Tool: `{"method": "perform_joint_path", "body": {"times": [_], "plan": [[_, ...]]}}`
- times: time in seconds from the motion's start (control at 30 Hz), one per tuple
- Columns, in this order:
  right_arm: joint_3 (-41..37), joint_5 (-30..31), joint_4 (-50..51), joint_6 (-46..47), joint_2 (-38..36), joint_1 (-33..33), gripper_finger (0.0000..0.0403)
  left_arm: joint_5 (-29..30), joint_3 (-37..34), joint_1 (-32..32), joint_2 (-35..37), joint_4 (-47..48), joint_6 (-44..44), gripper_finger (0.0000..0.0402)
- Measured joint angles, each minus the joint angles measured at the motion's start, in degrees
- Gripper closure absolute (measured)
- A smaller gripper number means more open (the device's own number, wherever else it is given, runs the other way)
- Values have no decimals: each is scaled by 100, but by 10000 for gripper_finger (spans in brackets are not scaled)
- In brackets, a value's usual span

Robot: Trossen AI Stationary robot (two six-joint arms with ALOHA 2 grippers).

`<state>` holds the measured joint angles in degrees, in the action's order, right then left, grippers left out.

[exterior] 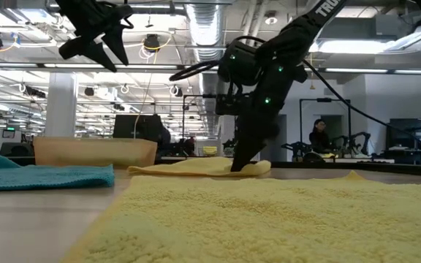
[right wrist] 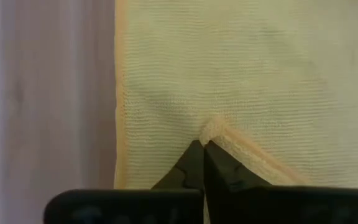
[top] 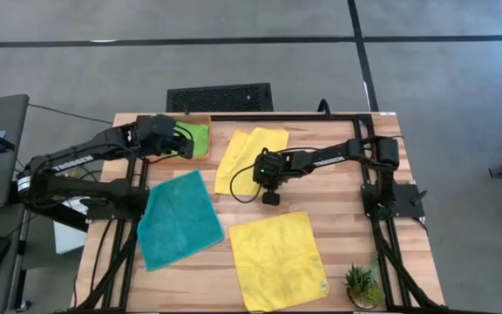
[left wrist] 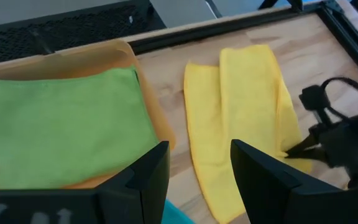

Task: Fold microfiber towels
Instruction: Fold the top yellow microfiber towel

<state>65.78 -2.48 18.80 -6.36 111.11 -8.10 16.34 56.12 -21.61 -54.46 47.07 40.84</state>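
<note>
A folded yellow towel [top: 249,155] lies on the far middle of the table, and my right gripper [top: 261,180] is shut on its near right edge. My left gripper [left wrist: 197,168] hangs open above the orange tray [top: 200,119] at the far left. A lime green towel [left wrist: 61,124] lies flat in that tray. Left of centre a teal towel [top: 175,218] is spread flat on the table. A second yellow towel [top: 277,259] is spread flat near the front edge. My right gripper pinches a hemmed edge of the folded yellow towel [right wrist: 219,132] between its two fingertips, and the cloth rises there in a small peak. The fingers come from above, slanting down from the table's right side. The rest of the towel lies on the table.
A small potted plant [top: 362,283] stands at the near right corner. A black frame rail [top: 277,117] runs along the far edge of the table. Bare wood shows between the folded towel and the flat yellow one.
</note>
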Motion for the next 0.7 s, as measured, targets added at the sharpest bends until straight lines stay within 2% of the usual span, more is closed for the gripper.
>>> {"method": "perform_joint_path", "body": {"times": [0.27, 0.5, 0.7], "plan": [[-7, -60, 346, 407, -663, -2, 394, -105, -20, 416, -396, -27, -753, 239], [-9, -60, 571, 504, -1053, -2, 399, -256, -20, 1047, -1271, -182, -1399, 239], [-7, -146, 734, 662, -1082, 0, 377, -279, -20, 1354, -1976, -351, -1401, 239]]}}
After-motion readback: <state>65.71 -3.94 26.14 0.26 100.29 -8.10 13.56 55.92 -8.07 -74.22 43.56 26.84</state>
